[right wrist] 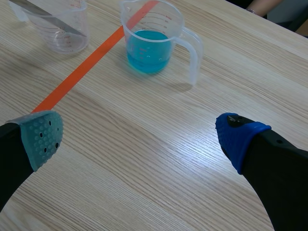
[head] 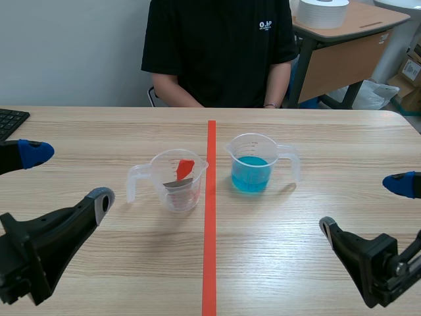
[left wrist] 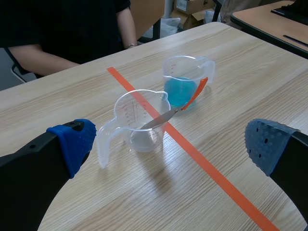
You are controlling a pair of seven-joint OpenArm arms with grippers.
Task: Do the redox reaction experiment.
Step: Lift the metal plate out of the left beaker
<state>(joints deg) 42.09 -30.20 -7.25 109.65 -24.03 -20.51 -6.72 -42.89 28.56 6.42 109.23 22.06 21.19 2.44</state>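
Two clear jugs were logged on the bench (head: 296,250), one on either side of the tape line. The left jug (head: 172,191) held a red-handled metal blade (head: 181,176); the right jug (head: 253,158) held blue liquid (head: 250,176). Left jaws and right jaws were found open, empty, well apart from both. Combining was judged not yet begun.

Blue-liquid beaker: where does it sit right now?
Scene view: the blue-liquid beaker stands just right of the orange tape line, opposite the second beaker holding a red-handled tool.
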